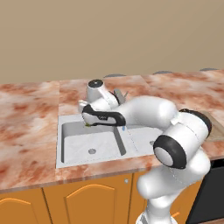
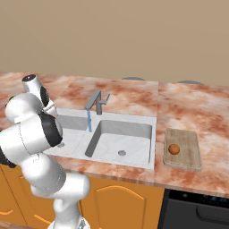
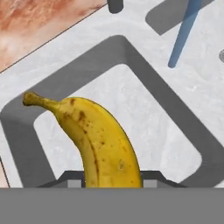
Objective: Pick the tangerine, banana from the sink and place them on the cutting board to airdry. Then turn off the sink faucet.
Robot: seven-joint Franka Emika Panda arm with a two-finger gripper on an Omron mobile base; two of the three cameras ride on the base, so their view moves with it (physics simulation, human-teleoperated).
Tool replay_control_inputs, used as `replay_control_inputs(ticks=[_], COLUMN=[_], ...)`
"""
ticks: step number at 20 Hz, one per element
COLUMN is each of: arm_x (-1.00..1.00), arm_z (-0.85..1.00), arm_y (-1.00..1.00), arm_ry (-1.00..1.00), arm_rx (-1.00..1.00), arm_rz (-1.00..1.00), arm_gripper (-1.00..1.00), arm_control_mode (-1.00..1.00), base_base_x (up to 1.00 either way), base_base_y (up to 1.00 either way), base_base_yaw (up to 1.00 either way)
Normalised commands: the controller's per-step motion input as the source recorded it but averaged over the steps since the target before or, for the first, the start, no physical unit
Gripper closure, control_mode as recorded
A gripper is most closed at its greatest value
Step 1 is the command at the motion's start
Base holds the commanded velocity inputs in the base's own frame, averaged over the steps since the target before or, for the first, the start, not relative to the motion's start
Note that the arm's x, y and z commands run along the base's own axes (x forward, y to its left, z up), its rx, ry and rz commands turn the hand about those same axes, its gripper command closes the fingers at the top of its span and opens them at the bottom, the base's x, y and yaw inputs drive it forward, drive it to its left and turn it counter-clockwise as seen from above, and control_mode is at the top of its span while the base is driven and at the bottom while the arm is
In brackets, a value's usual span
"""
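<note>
1. One of the two fruits is done: the tangerine (image 2: 174,149) rests on the cutting board (image 2: 189,157), on the bench well apart from the end effector (image 3: 113,183)
2. The end effector is clenched on the banana (image 3: 95,139), which sticks out ahead of its fingers above a basin of the sink (image 3: 175,144)
3. Left to do, as I judge it: carry the banana to the board
4. Water runs from the sink faucet (image 2: 96,101) beyond the banana, so shutting it off remains
</note>
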Motion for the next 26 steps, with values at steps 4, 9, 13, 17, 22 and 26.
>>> replay_control_inputs(ticks=[4,9,13,17,22,26], arm_x=[-0.21,-0.33,-0.50,-0.53,-0.55,-0.56], arm_z=[0.65,0.65,0.59,0.31,0.17,0.13], arm_y=[-0.30,-0.36,-0.24,-0.38,-0.43,-0.44], arm_ry=[0.02,0.00,-0.01,-0.08,-0.14,-0.15], arm_rx=[0.00,0.00,0.00,-0.01,-0.06,-0.07], arm_rz=[0.07,0.09,0.10,0.12,0.12,0.11], arm_gripper=[1.00,1.00,1.00,1.00,1.00,1.00], arm_control_mode=[-1.00,-1.00,-1.00,-1.00,-1.00,-1.00], base_base_x=[0.00,0.00,0.00,0.00,0.00,0.00], base_base_y=[0.00,0.00,0.00,0.00,0.00,0.00], base_base_yaw=[0.00,0.00,0.00,0.00,0.00,0.00])
